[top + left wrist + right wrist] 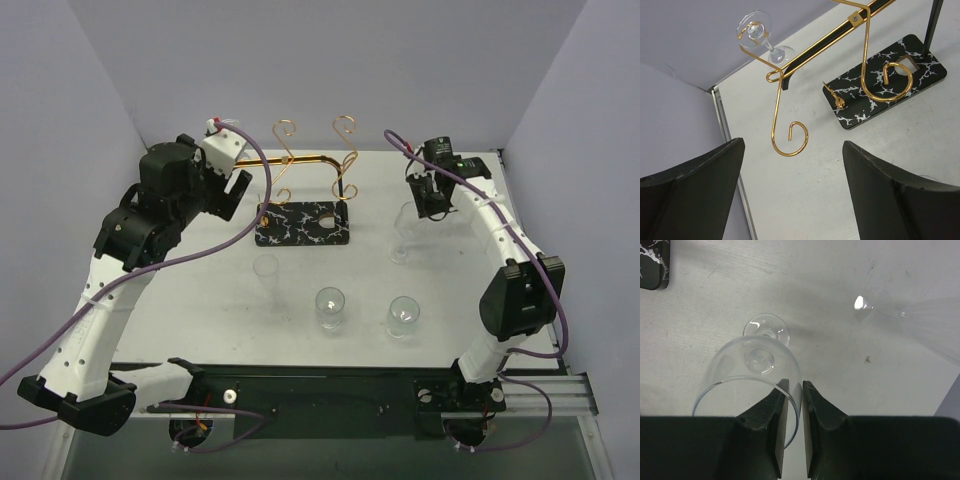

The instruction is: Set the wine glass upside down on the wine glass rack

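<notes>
Top view: right gripper (pixel 426 207) sits over the glass (pixel 402 238) on the far right of the table (pixel 470 300). The glass stands upright, mouth up, stem axis vertical. The rack (pixel 310 157) is well apart, toward the robot's left of that glass. The left gripper (pixel 228 170) is just beside the rack's left end, so the left arm is nearer the rack but the right arm is on the glass. Three loose glasses (pixel 330 308) stand nearer the arm bases.

Left wrist view: left gripper (pixel 792 149) is spread wide and holds nothing. The rack (pixel 815 47) bar and hooks lie ahead over the base (pixel 922 67). A hung glass (pixel 755 32) is already upside down at the bar's end.

Right wrist view: right gripper (pixel 795 390) is nearly closed, its fingers (pixel 767 415) pinching the rim wall of the glass (pixel 755 357), one inside the bowl and one outside. The foot is seen through the bowl on the table below. The base (pixel 652 262) corner shows top left. Another glass (pixel 920 315) is at the right edge.

Judgement: the glass needs lifting, flipping mouth-down, then carrying left to a free hook.
</notes>
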`<state>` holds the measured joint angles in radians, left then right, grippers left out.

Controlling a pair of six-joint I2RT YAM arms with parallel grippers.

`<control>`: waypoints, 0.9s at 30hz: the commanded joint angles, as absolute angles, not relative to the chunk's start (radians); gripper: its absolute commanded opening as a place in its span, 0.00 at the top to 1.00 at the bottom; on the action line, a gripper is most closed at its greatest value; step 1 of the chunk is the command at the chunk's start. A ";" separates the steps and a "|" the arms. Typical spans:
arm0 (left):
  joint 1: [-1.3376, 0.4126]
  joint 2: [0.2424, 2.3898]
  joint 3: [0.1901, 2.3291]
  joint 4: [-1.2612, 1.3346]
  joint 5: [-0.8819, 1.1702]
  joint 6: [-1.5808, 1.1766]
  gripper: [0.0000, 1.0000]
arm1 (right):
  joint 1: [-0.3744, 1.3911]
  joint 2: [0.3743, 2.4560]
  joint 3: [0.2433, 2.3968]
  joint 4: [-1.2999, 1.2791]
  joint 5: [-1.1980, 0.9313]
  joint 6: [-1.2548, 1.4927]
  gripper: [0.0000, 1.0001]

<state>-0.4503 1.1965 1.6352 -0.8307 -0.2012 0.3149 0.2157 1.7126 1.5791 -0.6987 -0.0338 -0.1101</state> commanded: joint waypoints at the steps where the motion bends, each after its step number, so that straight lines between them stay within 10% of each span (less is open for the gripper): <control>1: -0.453 1.184 1.678 -0.824 -0.184 0.307 0.09 | 0.209 1.680 1.588 -0.710 -0.028 -0.118 0.89; 27: -0.578 1.426 1.962 -0.759 0.261 -0.034 0.09 | 0.264 1.286 2.015 -0.951 0.009 -0.172 1.00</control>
